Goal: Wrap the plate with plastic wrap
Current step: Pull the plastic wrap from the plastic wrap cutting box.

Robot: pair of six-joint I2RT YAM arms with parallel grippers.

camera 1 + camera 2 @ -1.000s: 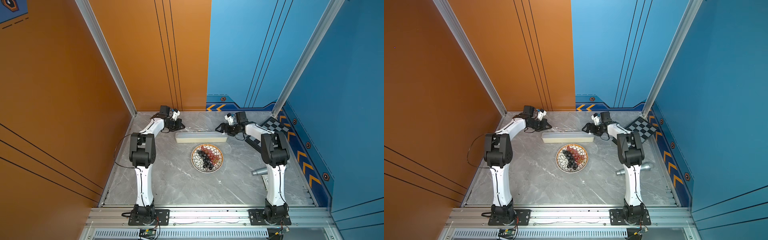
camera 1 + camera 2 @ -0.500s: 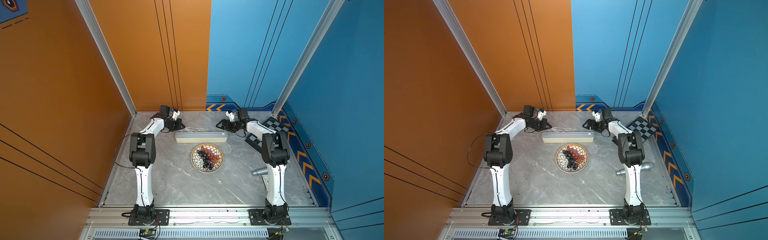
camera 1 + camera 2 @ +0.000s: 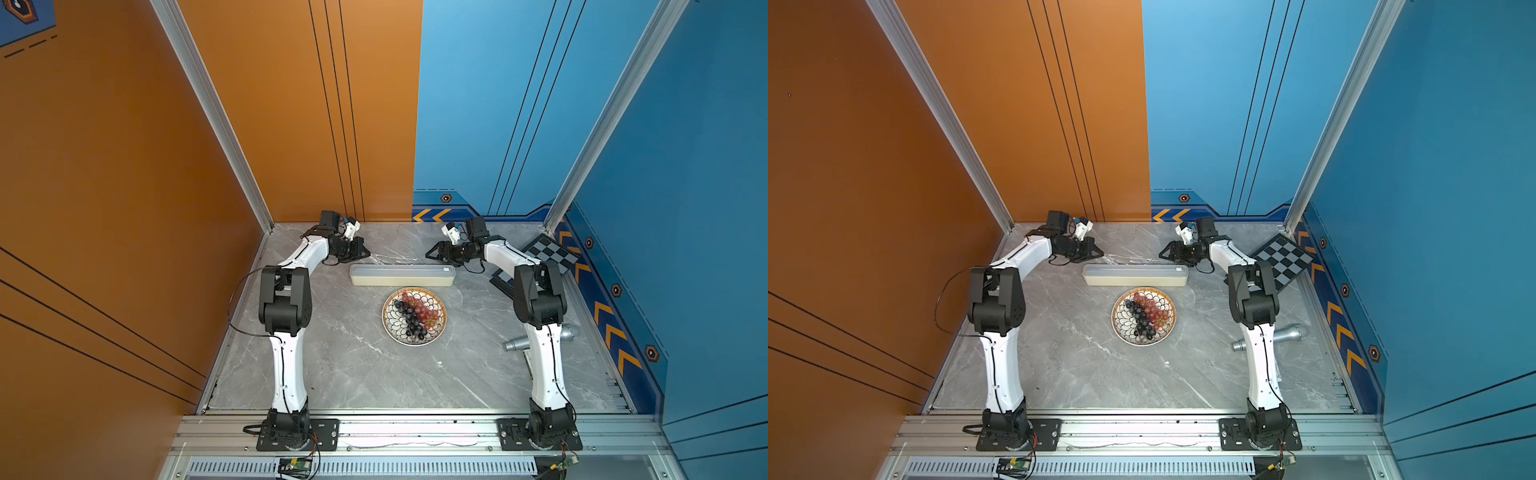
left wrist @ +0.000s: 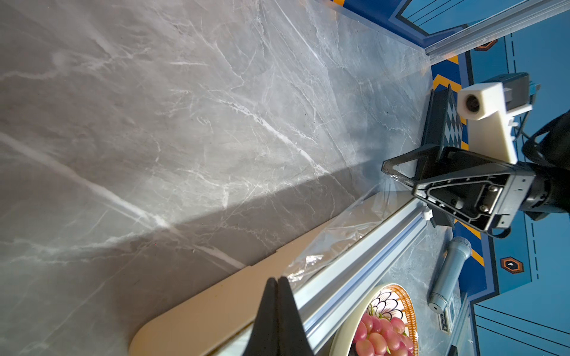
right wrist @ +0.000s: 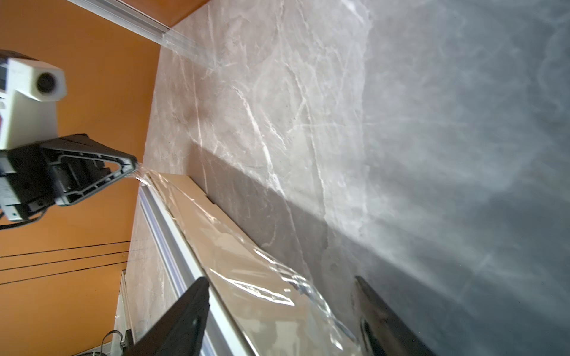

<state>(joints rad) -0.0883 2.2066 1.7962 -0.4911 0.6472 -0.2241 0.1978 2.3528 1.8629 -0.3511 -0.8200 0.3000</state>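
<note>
The plate of red and dark grapes sits mid-table, just in front of the long cream dispenser box. Plastic wrap lies drawn out behind the box, toward the back wall. My left gripper is at the film's left end, shut on its corner; in the right wrist view the plastic wrap pulls to a point at the left gripper. My right gripper is at the film's right end. In its wrist view the right gripper stands open, one finger on each side of the crinkled film edge.
A black-and-white chessboard lies at the back right by the blue wall. A grey cylinder lies on the table behind the right arm's lower link. The orange wall stands close behind the left arm.
My right gripper has shifted from the box's right end a little back and left, to the film's edge. The left arm, box and plate have not moved.
</note>
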